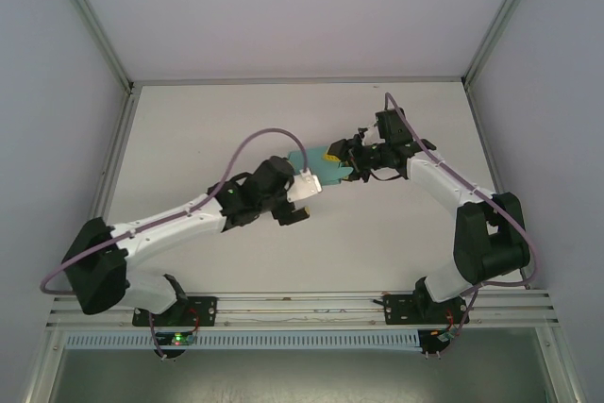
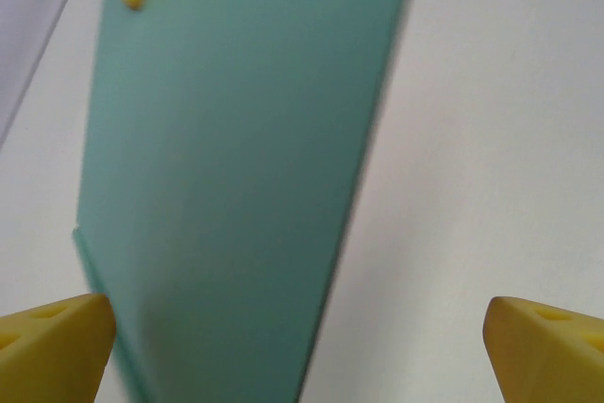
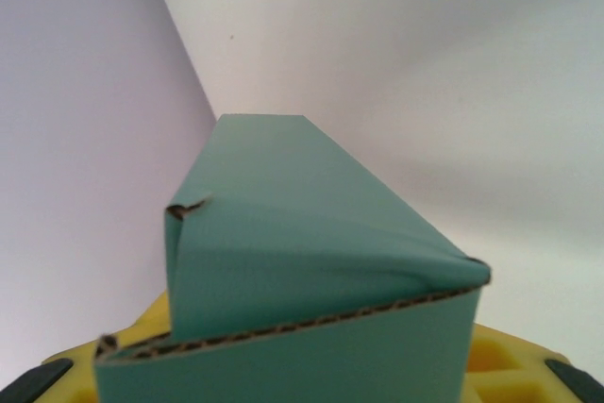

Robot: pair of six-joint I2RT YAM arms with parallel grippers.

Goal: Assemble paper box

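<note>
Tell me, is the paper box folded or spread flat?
Folded, at least partly: the paper box bends along creases, one panel over another.

You've got 1 paper box (image 1: 314,160), 2 arms w/ 1 gripper ea.: left gripper (image 2: 302,351), right gripper (image 1: 340,159); 1 table (image 1: 226,115).

A white tabletop (image 1: 377,252) is seen enclosed on three sides by plain pale-grey walls (image 1: 302,7), joined at the corners by slim metal posts (image 1: 90,21). A slotted aluminium rail (image 1: 302,301) is fixed along the near edge. The enclosure is evenly lit, with only soft shadows cast.
</note>
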